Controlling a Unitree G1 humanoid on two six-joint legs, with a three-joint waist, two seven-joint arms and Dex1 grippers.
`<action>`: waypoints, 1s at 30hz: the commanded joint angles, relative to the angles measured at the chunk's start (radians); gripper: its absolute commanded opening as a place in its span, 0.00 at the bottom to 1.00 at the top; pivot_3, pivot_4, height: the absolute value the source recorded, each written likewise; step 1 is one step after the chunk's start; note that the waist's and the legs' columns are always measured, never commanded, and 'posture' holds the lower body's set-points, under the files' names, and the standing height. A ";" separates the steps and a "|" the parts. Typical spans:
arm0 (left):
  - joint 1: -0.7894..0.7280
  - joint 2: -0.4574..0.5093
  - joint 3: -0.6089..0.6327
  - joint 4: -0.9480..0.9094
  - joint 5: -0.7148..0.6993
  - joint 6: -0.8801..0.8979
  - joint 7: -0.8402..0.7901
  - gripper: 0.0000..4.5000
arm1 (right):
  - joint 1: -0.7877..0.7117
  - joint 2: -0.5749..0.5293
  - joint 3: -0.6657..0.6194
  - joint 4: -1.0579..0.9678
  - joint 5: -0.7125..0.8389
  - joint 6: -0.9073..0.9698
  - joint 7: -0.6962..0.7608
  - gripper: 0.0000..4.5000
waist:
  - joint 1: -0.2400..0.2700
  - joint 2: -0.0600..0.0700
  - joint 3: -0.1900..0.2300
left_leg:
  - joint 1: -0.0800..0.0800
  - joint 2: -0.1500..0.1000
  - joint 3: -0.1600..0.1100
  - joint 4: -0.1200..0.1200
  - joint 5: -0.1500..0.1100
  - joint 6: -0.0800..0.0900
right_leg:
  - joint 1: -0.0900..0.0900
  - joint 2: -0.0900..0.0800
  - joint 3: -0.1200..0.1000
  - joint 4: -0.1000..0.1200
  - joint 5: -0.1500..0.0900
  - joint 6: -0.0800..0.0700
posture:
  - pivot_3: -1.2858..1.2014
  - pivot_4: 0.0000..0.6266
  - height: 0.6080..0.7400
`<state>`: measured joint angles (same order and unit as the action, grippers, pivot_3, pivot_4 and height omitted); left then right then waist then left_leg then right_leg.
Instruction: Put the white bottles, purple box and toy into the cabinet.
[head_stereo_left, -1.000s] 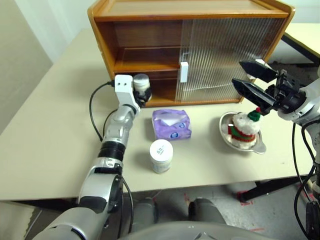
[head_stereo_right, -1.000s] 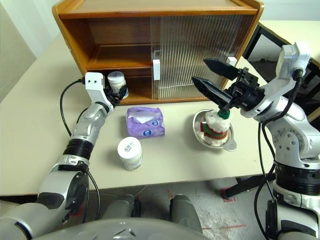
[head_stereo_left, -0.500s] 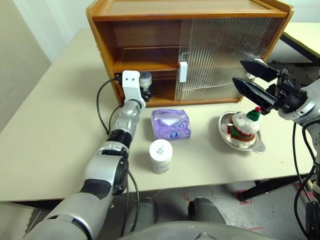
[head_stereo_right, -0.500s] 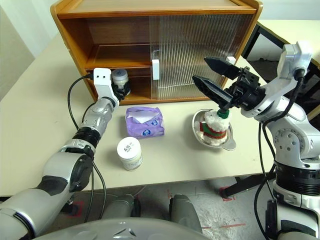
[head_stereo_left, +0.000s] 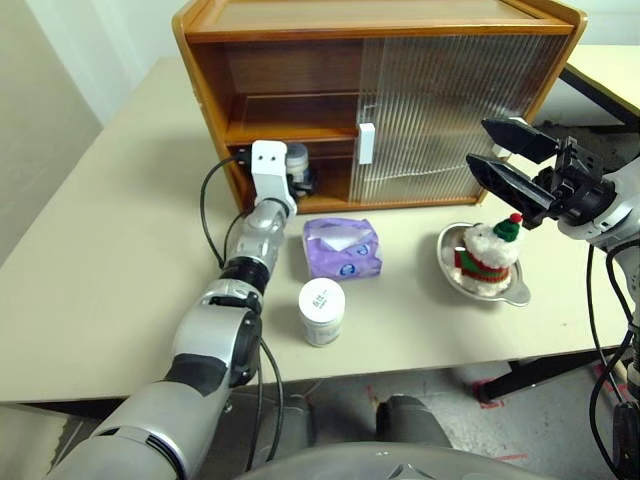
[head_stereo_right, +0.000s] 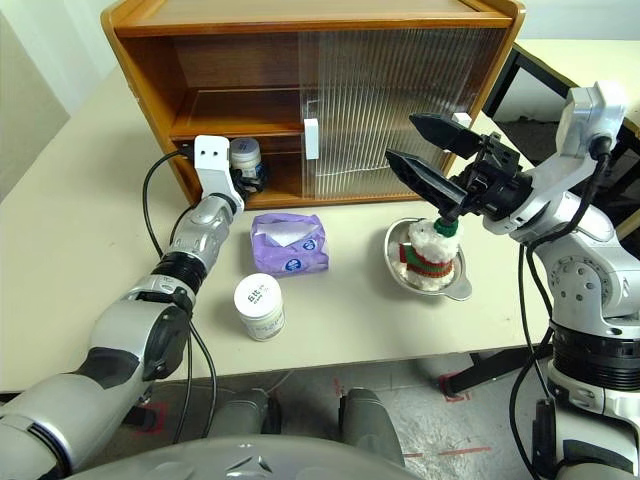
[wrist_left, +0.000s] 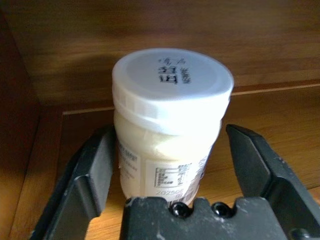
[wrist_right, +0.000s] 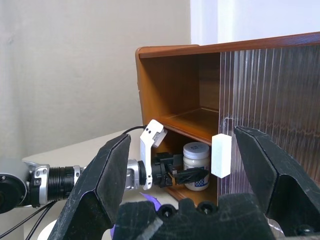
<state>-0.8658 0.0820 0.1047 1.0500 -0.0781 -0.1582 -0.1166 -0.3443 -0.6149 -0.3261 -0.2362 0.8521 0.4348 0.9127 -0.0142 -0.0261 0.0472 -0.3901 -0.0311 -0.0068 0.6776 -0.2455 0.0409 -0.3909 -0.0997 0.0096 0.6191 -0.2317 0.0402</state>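
Observation:
One white bottle (wrist_left: 170, 120) stands upright on the lower shelf of the cabinet (head_stereo_left: 300, 60), in its open left half. My left gripper (head_stereo_left: 302, 180) reaches into that shelf, open, its fingers (wrist_left: 92, 170) on either side of the bottle, with a gap at one side. A second white bottle (head_stereo_left: 322, 311) stands on the table near the front. Behind it lies the purple box (head_stereo_left: 343, 248). The toy (head_stereo_left: 487, 252) sits in a steel bowl (head_stereo_left: 515, 290) at the right. My right gripper (head_stereo_left: 480, 143) hangs open above the toy, holding nothing.
The ribbed sliding door (head_stereo_left: 450, 110) with its white handle (head_stereo_left: 367, 143) covers the cabinet's right half. The upper shelf (head_stereo_left: 290, 128) is bare. A black cable (head_stereo_left: 205, 215) loops on the table beside my left arm. The table's front edge (head_stereo_left: 400, 365) runs close below the bottle.
My left arm carried the bottle forward into the lower shelf, then its fingers spread off the bottle. The right arm has not moved.

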 joint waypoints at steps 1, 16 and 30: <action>0.055 -0.008 -0.004 -0.059 0.004 0.010 0.001 1.00 | -0.007 -0.005 0.001 -0.007 0.008 0.006 0.003 1.00 | -0.001 0.000 0.000 | 0.000 0.000 0.000 0.000 0.000 0.000 | 0.000 0.000 0.000 0.000 0.000 0.000 | 0.47 0.00 1.00; 0.341 0.005 -0.012 -0.609 -0.015 0.252 -0.007 1.00 | -0.012 0.003 0.010 0.004 0.005 0.004 0.009 1.00 | 0.003 0.000 0.000 | 0.000 0.000 0.000 0.001 0.000 0.000 | 0.000 -0.001 0.000 0.001 0.001 -0.001 | 0.48 0.00 1.00; 0.304 -0.017 0.008 -0.561 0.018 0.262 0.136 0.01 | -0.017 0.008 0.012 0.002 0.003 0.002 0.011 1.00 | 0.004 0.000 0.000 | 0.000 0.000 0.000 0.002 0.000 0.000 | 0.001 0.000 0.000 0.001 0.001 -0.001 | 0.48 0.00 1.00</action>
<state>-0.5470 0.0671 0.1075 0.4527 -0.0738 0.1109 0.0015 -0.3549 -0.6072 -0.3212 -0.2311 0.8516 0.4347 0.9185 -0.0098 -0.0261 0.0468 -0.3896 -0.0311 -0.0069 0.6791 -0.2455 0.0410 -0.3903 -0.0999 0.0100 0.6202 -0.2305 0.0390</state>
